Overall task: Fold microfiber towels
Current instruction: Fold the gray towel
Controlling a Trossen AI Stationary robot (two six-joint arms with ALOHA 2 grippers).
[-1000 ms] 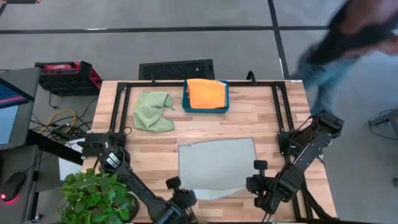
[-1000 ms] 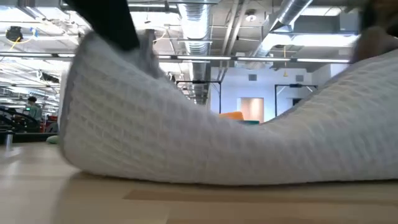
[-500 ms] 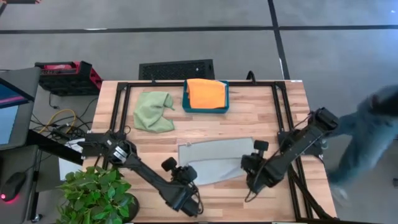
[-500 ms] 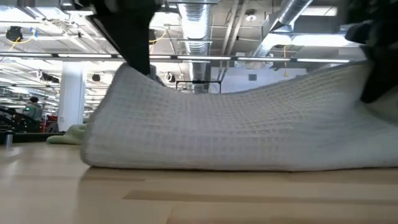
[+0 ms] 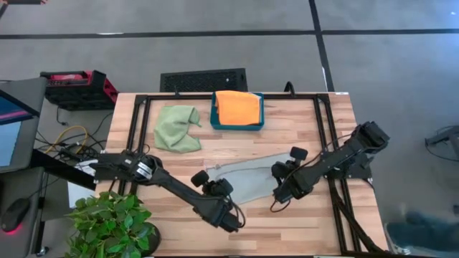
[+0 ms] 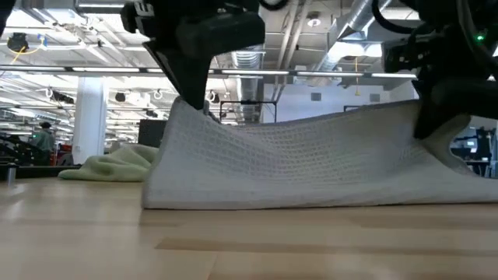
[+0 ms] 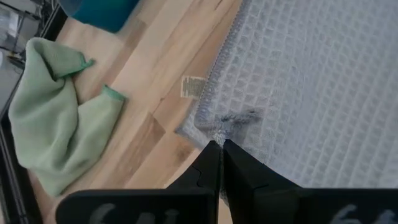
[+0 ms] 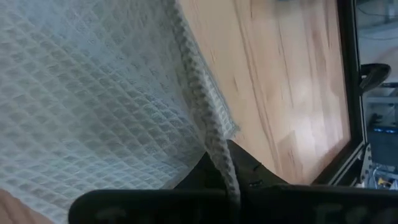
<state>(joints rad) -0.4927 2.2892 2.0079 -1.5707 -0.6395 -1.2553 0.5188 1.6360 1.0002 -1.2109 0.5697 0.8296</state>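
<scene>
On the far left of the table (image 5: 301,215) I see the light green towel (image 5: 176,129) lying crumpled and untouched, with the orange towel (image 5: 237,107) folded in the teal tray (image 5: 214,120) beside it. At centre, my left gripper (image 7: 220,147) is clenched on a corner of the pale grey towel (image 5: 251,179), my right gripper (image 8: 219,163) pinching the opposite corner. The cloth hangs between them over the boards. I judge it light, limp waffle weave: it sags and creases easily, so corners and hemmed edges are the places to grip, keeping both pulled level.
</scene>
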